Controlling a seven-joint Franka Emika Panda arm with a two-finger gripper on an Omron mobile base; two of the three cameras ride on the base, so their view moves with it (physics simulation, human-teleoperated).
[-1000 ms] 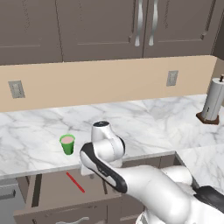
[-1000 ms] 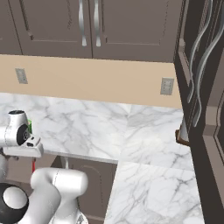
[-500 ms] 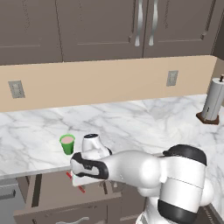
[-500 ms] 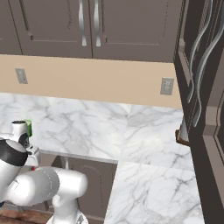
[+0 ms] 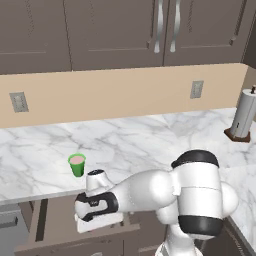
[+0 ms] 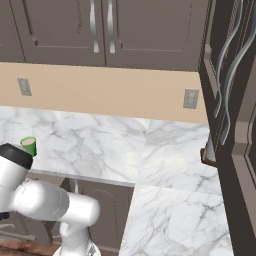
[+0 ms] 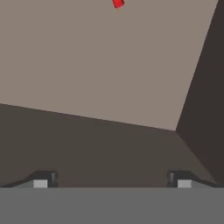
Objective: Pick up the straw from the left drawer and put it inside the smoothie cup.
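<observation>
My gripper (image 7: pixel 111 181) is open and hangs low inside the left drawer (image 7: pixel 100 61), over its light brown floor and next to a dark side wall. Nothing lies between the fingertips (image 7: pixel 41 180). One red end of the straw (image 7: pixel 117 3) pokes in at the top edge of the hand view, well away from the fingers. In the left base view my arm bends down over the open left drawer (image 5: pixel 55 217) and hides the straw. The smoothie cup (image 5: pixel 76 164) stands upright on the marble counter just behind the drawer; it is also at the far left as smoothie cup (image 6: pixel 29 145).
A paper towel holder (image 5: pixel 243 114) stands at the counter's far right. Wall outlets (image 5: pixel 19 101) sit on the beige backsplash under dark upper cabinets (image 5: pixel 160 30). A grey appliance front (image 5: pixel 10 227) borders the drawer on the left. A tall dark cabinet (image 6: pixel 235 100) rises at the right.
The arm has swung forward and down, carrying the hand from above the counter edge into the drawer. The hand now covers the straw in the left base view.
</observation>
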